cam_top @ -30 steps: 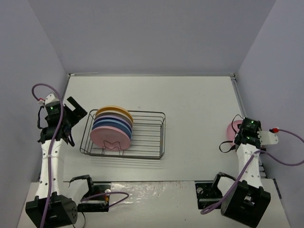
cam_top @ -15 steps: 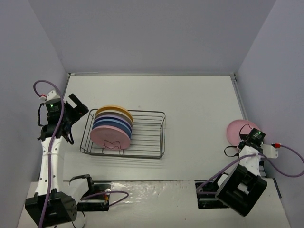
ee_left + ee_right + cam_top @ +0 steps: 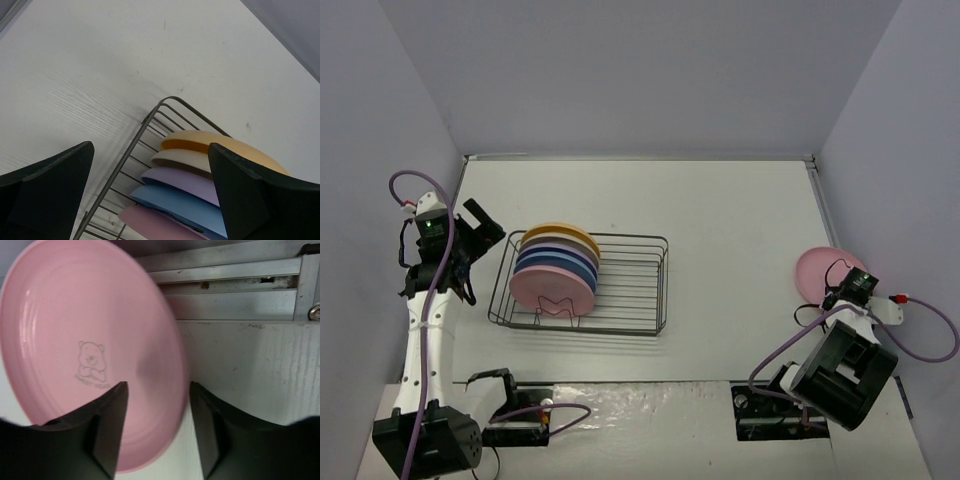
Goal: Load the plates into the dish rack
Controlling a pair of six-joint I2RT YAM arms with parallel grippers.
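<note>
The dish rack (image 3: pixel 632 238) of dark wire stands left of centre on the table. Several plates stand on edge in its left end: yellow-orange (image 3: pixel 560 232) at the back, then cream, purple, blue, with a pink one (image 3: pixel 552 289) in front. My left gripper (image 3: pixel 480 226) hovers open just left of the rack; its wrist view looks between wide fingers (image 3: pixel 55 175) onto the rack's corner (image 3: pixel 165 101) and the plate rims (image 3: pixel 180 180). A second pink plate (image 3: pixel 819 268) lies by the right wall. My right gripper (image 3: pixel 157 385) straddles its near rim (image 3: pixel 75 340), jaws narrowed, a gap still showing on the right.
Grey walls close the table on three sides. A metal rail (image 3: pixel 225 275) runs along the table edge just beyond the pink plate. Purple cables (image 3: pixel 920 310) loop from both arms. The right part of the rack (image 3: pixel 635 285) holds nothing.
My right arm has dropped back and turned over the pink plate, and its jaws have narrowed around the rim. The left arm has barely shifted.
</note>
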